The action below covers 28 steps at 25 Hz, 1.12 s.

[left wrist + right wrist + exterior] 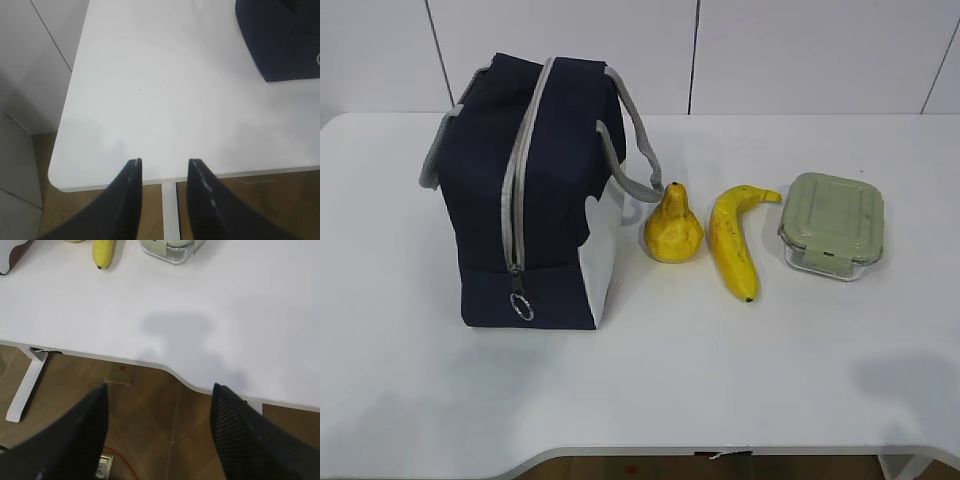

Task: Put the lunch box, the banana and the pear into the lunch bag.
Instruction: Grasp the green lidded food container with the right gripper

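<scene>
The navy lunch bag [532,190] stands zipped shut at the left of the white table, its corner also in the left wrist view [280,40]. To its right lie the yellow pear [673,226], the banana [734,240] and the green-lidded lunch box [833,225]. The right wrist view shows the banana's tip [103,252] and the lunch box [172,249] at its top edge. My left gripper [165,162] hangs open and empty over the table's near left edge. My right gripper [161,387] is open wide and empty, off the table's front edge. Neither gripper appears in the exterior view.
A white wall rises behind the table [640,380]. Below the front edge show wooden floor, a white table leg [25,390], a floor socket [105,465] and a red cable. A ring pull [521,307] hangs at the zipper's low end.
</scene>
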### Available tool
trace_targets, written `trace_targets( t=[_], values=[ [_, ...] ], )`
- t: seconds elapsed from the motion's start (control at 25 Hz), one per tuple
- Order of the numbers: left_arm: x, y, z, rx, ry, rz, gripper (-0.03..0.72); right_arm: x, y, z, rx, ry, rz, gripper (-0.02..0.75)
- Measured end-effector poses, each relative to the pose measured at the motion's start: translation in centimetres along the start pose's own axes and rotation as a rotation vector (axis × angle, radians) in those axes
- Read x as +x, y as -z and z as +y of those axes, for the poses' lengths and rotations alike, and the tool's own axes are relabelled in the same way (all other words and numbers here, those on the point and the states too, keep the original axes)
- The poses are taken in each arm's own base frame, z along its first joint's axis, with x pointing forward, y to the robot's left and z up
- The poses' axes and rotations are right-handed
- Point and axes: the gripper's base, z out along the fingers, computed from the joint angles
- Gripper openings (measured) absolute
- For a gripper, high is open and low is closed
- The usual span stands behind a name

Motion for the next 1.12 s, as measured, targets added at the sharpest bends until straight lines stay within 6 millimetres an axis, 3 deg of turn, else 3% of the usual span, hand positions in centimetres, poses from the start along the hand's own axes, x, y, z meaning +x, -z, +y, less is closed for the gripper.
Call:
trace_targets(
  t=[1.12],
  values=[
    [0.00,0.00,0.00,0.000,0.000,0.000,0.237,0.00,0.00,0.00,0.000,0.000,0.000,0.512]
  ],
)
